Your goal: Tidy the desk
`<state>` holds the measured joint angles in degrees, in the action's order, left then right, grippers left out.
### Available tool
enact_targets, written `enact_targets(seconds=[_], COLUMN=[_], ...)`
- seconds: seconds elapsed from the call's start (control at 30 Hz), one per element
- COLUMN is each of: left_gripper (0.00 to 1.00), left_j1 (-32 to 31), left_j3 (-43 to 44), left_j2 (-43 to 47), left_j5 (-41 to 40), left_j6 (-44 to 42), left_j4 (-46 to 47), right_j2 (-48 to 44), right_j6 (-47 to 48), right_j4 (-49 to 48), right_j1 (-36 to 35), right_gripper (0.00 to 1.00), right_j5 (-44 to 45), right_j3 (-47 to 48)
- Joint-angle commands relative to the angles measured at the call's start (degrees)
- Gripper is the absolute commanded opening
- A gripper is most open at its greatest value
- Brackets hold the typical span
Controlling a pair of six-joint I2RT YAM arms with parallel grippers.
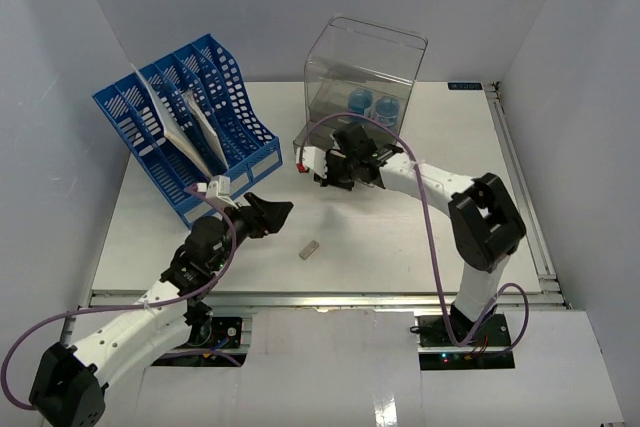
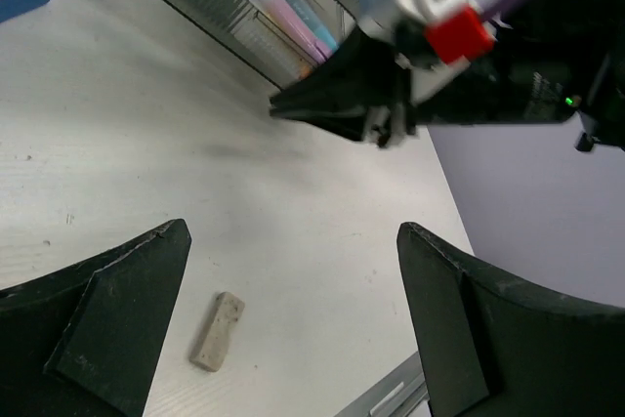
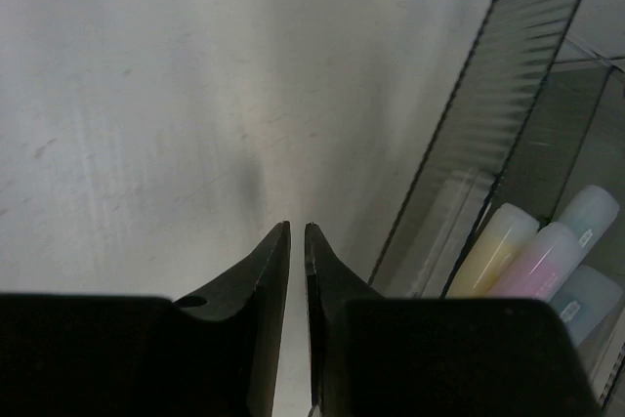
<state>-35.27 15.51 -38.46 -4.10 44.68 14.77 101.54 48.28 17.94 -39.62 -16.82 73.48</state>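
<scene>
The desk (image 1: 400, 237) is a white tabletop with a metal rail along its front. A small grey-beige eraser (image 1: 309, 249) lies on it near the front middle; in the left wrist view the eraser (image 2: 217, 331) sits low, close to my left finger. My left gripper (image 1: 274, 213) is open and empty, just left of and above the eraser, and it also shows in the left wrist view (image 2: 293, 229). My right gripper (image 1: 322, 169) is shut and empty in front of the clear drawer box (image 1: 365, 72), its tips (image 3: 297, 231) just over the desk beside the pulled-out drawer (image 3: 508, 173).
A blue slotted file rack (image 1: 190, 117) holding papers stands at the back left. The open drawer holds pastel markers (image 3: 537, 251), which also show in the left wrist view (image 2: 283, 7). Blue round items (image 1: 372, 102) sit inside the box. Pale walls enclose the desk.
</scene>
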Motion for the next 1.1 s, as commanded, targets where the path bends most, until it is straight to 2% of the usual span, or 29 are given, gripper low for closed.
enact_targets(seconds=[0.0, 0.03, 0.17, 0.2, 0.23, 0.27, 0.3, 0.37, 0.43, 0.47, 0.6, 0.73, 0.77, 0.87, 0.97, 1.07], left_gripper=[0.98, 0.98, 0.98, 0.98, 0.98, 0.98, 0.98, 0.98, 0.98, 0.98, 0.98, 0.98, 0.98, 0.97, 0.85, 0.66], left_j1=[0.29, 0.29, 0.29, 0.29, 0.29, 0.26, 0.21, 0.27, 0.29, 0.29, 0.12, -0.33, -0.50, -1.00, -1.37, -1.46], left_j3=[-3.26, -3.92, -4.92, -4.92, -4.65, -4.33, -3.89, -1.95, -0.29, 1.13, 8.77, 12.94, 14.03, 18.64, 25.66, 32.85], left_j2=[0.92, 0.50, -3.39, -4.52, -7.05, -9.62, -12.22, -17.33, -23.63, -23.74, -36.78, -45.65, -48.70, -55.42, -62.45, -70.14], left_j5=[1.31, 1.69, 3.74, 4.20, 5.49, 6.82, 8.14, 10.03, 12.10, 12.99, 16.23, 16.31, 15.97, 15.11, 14.94, 15.11], left_j6=[2.02, 2.62, 3.84, 4.03, 4.20, 4.27, 4.27, 4.06, 3.93, 3.92, 4.55, 5.22, 5.33, 6.24, 8.90, 11.83], left_j4=[1.94, 2.88, 7.88, 9.40, 10.87, 13.00, 15.75, 21.87, 25.81, 25.85, 30.08, 33.69, 34.26, 34.78, 35.89, 36.22], right_j2=[7.58, 8.75, 9.17, 8.96, 9.12, 9.42, 9.83, 10.24, 10.60, 10.60, 9.10, -1.53, -4.94, -15.43, -26.06, -33.69], right_j6=[-6.80, -7.42, -7.74, -7.32, -6.61, -5.34, -3.70, -2.81, -2.58, -2.58, -3.66, -5.87, -6.44, -7.88, -8.77, -9.08], right_j4=[-2.80, -3.10, -5.09, -5.87, -5.83, -5.71, -5.54, -5.47, -5.54, -5.54, -4.98, 0.83, 1.57, 2.07, 2.32, 2.08], right_j1=[-0.28, -0.17, 1.20, 1.49, 1.66, 1.77, 1.88, 2.95, 3.41, 3.76, 4.80, 5.45, 6.13, 8.95, 14.40, 21.88], right_gripper=[0.19, 0.20, 0.39, 0.46, 0.64, 0.77, 0.85, 0.90, 0.93, 0.94, 0.95, 0.93, 0.93, 0.92, 0.90, 0.88], right_j5=[20.59, 23.74, 29.45, 30.26, 32.09, 33.78, 35.11, 34.12, 33.08, 32.89, 29.27, 16.86, 11.16, 2.90, -6.30, -16.78], right_j3=[8.96, 10.29, 11.51, 11.28, 11.49, 11.69, 11.85, 11.79, 11.86, 11.86, 10.01, 5.86, 3.87, -3.59, -12.50, -18.96])
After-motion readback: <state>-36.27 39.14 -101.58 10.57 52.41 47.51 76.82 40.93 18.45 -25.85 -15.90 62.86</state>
